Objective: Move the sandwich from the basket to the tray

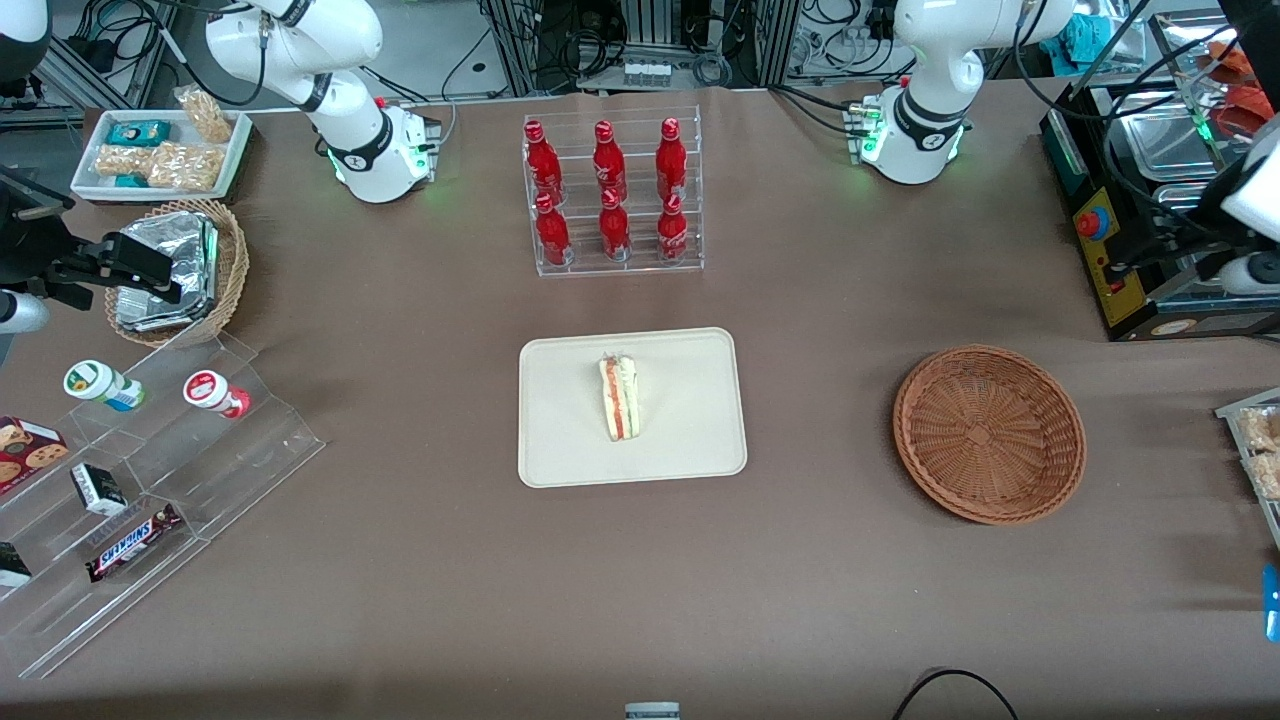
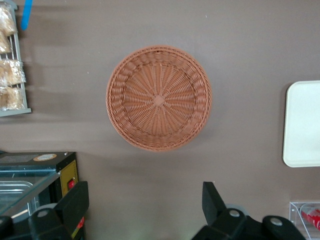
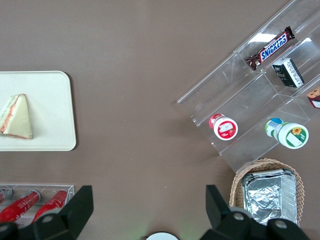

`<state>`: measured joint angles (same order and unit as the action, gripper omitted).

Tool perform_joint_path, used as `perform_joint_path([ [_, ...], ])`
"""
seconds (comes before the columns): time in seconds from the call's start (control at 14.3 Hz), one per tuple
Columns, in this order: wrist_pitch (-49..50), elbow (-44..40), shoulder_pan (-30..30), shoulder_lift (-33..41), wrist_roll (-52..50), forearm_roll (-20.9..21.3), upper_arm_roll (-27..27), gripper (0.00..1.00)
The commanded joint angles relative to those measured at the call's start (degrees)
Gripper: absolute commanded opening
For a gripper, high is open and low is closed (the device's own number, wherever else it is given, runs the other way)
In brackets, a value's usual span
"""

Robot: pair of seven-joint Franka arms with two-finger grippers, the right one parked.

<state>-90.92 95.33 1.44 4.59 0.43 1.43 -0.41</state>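
The big brown counter (image 1: 640, 580) is carrying everything. Near its middle the cream tray (image 1: 690, 420) is lying flat, and the sandwich (image 1: 618, 397) is sitting on the tray, standing on its edge so its red and green stripes are showing. The right wrist view is showing the same sandwich as a pale triangle on the tray. The round brown basket (image 1: 988, 434) is resting on the counter well apart from the tray, toward the working arm's end, and nothing is lying inside it. The left arm's pincer (image 2: 145, 207) is hanging high above the counter and looking down at the basket. Its two dark fingers (image 2: 75, 202) are standing wide apart, and they are holding nothing. Farther from the front camera than the tray, a clear rack (image 1: 612, 195) is holding six red bottles (image 1: 612, 228) in two rows. Toward the parked arm's end, a clear stepped shelf (image 1: 150, 480) is carrying two small cups (image 1: 215, 393), a candy bar (image 1: 132, 541) and some little boxes. Near that shelf, a lighter, deeper basket (image 1: 225, 275) is holding shiny foil packets (image 1: 170, 270). A white tray of snack bags (image 1: 165, 150) is sitting farther from the front camera than that lighter basket.
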Motion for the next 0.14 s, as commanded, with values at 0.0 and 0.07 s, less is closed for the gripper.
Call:
perform_joint_path([
  [0.0,0.22,-2.69,-1.79,-1.61,0.36,-0.29,0.94,1.0],
  [0.07,0.39,-2.69,-1.79,-1.61,0.36,-0.73,0.94,1.0],
])
